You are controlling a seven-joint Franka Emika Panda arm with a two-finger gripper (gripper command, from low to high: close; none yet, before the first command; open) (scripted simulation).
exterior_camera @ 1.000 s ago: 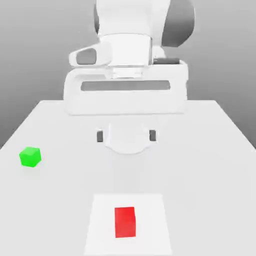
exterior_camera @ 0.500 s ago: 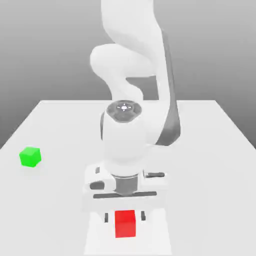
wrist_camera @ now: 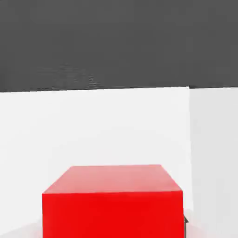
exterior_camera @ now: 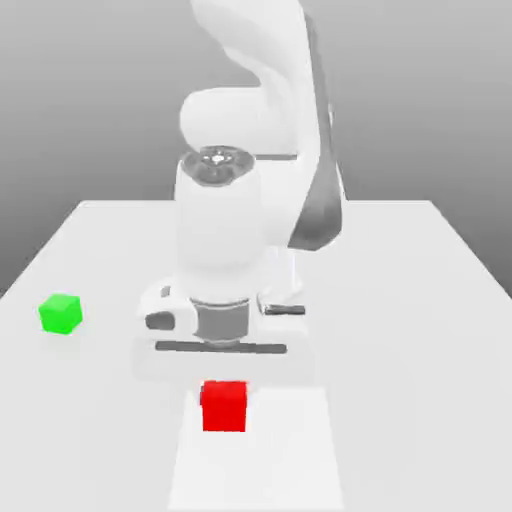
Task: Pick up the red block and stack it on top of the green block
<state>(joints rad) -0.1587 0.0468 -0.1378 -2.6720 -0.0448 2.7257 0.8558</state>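
The gripper is closed down on the red block, its jaws standing only as far apart as the block is wide, one at each side of it. The block is upright in the grip, its top face roughly level, with one flat side turned toward the exterior view. In the hand view the block's top and one side show close to the camera, both plain red.

Behind the block in the exterior view is the broad white hand, with a dark slot along it. The white arm rises from it, with grey parts at its joints.

The block appears over the far part of the pale square, toward the exterior view's left; how much space lies between them I cannot tell. The square is flat on the light grey table.

The green block sits on the table near the exterior view's left edge, well apart from the gripper and the red block. Its top is bare, and it is turned only slightly, so a flat side faces roughly forward.
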